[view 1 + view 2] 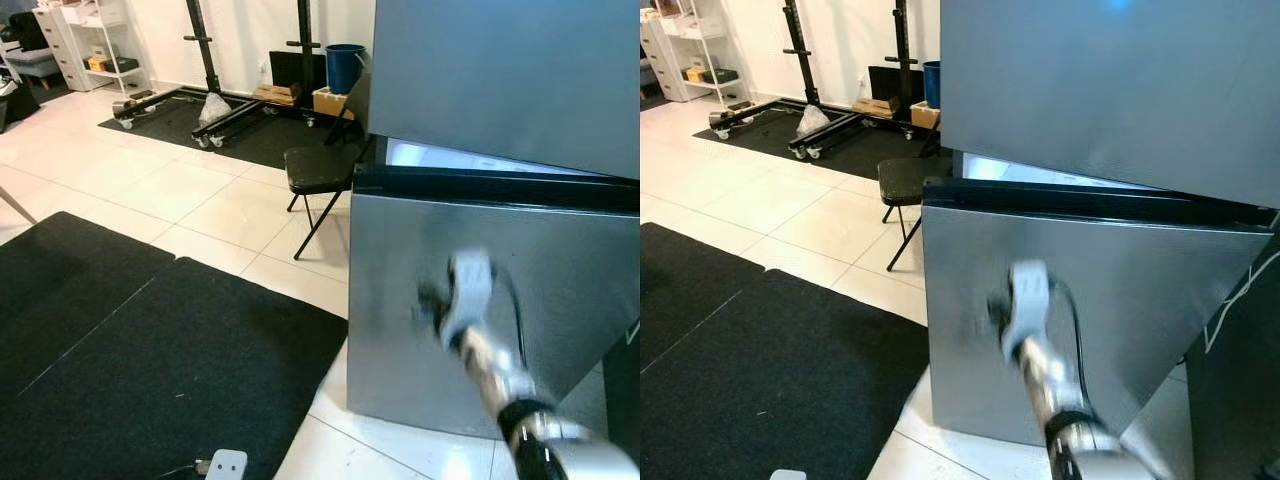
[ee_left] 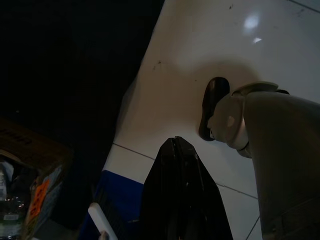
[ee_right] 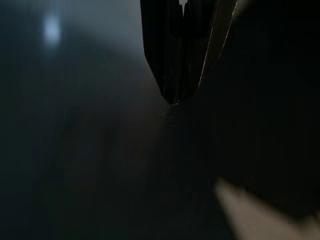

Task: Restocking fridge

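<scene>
The steel fridge stands ahead on my right, its upper door closed. The lower door is swung partly outward, and a strip of lit interior shows above its dark top edge. My right arm reaches forward, blurred, and the right gripper is up against the lower door's face. In the right wrist view its fingers are pressed together, their tip at the dark steel surface, holding nothing. My left gripper hangs shut, pointing down at the white tile floor.
A black folding chair stands just left of the fridge. Black mats cover the floor to my left. A blue bin and wheeled racks are at the back. A dark shoe and grey trouser leg are near my left gripper.
</scene>
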You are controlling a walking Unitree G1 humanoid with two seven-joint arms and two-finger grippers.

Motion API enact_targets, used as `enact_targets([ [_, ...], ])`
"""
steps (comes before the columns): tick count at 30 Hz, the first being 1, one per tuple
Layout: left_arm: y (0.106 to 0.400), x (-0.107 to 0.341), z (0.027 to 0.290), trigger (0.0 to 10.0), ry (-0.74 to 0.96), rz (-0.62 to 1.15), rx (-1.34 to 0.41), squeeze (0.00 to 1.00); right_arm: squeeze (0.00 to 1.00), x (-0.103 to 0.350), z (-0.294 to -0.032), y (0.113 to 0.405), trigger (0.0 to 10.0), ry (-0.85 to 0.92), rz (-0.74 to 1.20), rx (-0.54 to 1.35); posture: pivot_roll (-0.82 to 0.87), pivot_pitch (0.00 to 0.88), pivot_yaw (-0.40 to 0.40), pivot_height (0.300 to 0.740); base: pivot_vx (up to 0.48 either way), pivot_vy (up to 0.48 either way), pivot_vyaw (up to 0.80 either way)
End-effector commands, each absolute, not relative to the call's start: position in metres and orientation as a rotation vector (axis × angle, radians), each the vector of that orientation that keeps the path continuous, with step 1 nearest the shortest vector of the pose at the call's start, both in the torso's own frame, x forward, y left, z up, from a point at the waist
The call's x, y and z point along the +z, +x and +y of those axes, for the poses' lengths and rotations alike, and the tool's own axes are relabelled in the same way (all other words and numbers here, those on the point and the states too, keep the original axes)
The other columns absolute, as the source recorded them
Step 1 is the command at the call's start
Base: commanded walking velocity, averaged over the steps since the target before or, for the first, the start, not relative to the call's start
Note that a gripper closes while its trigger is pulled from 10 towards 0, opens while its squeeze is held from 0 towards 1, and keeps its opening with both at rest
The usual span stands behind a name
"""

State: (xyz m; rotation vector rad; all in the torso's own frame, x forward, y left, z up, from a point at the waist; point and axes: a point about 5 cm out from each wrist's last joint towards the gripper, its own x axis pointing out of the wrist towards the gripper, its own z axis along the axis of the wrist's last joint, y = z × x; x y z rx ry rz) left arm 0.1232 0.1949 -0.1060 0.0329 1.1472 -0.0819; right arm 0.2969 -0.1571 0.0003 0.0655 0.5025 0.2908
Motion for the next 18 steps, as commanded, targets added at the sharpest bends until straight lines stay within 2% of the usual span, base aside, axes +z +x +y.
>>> enact_targets([
  [1,0.111,-0.111,0.188,10.0,0.018,1.192,-0.098,0.0,0.0,-0.005,-0.166,0.292,10.0,0.015,0.543,0.277,-0.01,0.0,-0.03,0.74,0.0,0.0,0.0],
  [2,0.111,-0.111,0.188,10.0,0.018,1.192,-0.098,0.0,0.0,-0.005,-0.166,0.292,10.0,0.015,0.543,0.277,-0.01,0.0,-0.03,0.74,0.0,0.0,0.0],
  [3,0.111,-0.111,0.188,10.0,0.019,1.192,-0.097,0.0,0.0,-0.023,-0.175,0.272,10.0,-0.016,0.632,0.248,-0.01,0.0,-0.028,0.74,0.0,0.0,0.0],
  [4,0.111,-0.111,0.188,10.0,0.019,1.192,-0.097,0.0,0.0,-0.023,-0.175,0.272,10.0,-0.016,0.632,0.248,-0.01,0.0,-0.028,0.74,0.0,0.0,0.0],
  [5,0.111,-0.111,0.188,10.0,0.02,1.192,-0.098,0.0,0.0,-0.041,-0.185,0.249,10.0,-0.035,0.723,0.221,-0.02,0.0,-0.025,0.74,0.0,0.0,0.0],
  [6,0.111,-0.111,0.188,10.0,0.02,1.192,-0.098,0.0,0.0,-0.041,-0.185,0.249,10.0,-0.035,0.723,0.221,-0.02,0.0,-0.025,0.74,0.0,0.0,0.0],
  [7,0.111,-0.11,0.189,10.0,0.023,1.191,-0.099,0.0,0.0,-0.055,-0.193,0.228,10.0,-0.043,0.801,0.192,-0.02,0.0,-0.022,0.74,0.0,0.0,0.0],
  [11,0.113,-0.11,0.189,10.0,0.035,1.184,-0.109,0.0,0.0,-0.081,-0.208,0.18,10.0,-0.082,0.979,0.148,-0.02,0.0,-0.016,0.74,0.0,0.0,0.0],
  [12,0.113,-0.11,0.189,10.0,0.035,1.184,-0.109,0.0,0.0,-0.081,-0.208,0.18,10.0,-0.082,0.979,0.148,-0.02,0.0,-0.016,0.74,0.0,0.0,0.0],
  [14,0.115,-0.109,0.189,10.0,0.041,1.177,-0.12,0.0,0.0,-0.091,-0.213,0.157,10.0,-0.111,1.062,0.145,-0.02,0.0,-0.015,0.74,0.0,0.0,0.0],
  [15,0.115,-0.109,0.189,10.0,0.041,1.177,-0.12,0.0,0.0,-0.091,-0.213,0.157,10.0,-0.111,1.062,0.145,-0.02,0.0,-0.015,0.74,0.0,0.0,0.0],
  [17,0.116,-0.109,0.189,10.0,0.057,1.179,-0.132,0.0,0.0,-0.097,-0.218,0.137,10.0,-0.145,1.134,0.144,-0.02,0.0,-0.015,0.74,0.0,0.0,0.0],
  [18,0.116,-0.109,0.189,10.0,0.057,1.179,-0.132,0.0,0.0,-0.097,-0.218,0.137,10.0,-0.145,1.134,0.144,-0.02,0.0,-0.015,0.74,0.0,0.0,0.0],
])
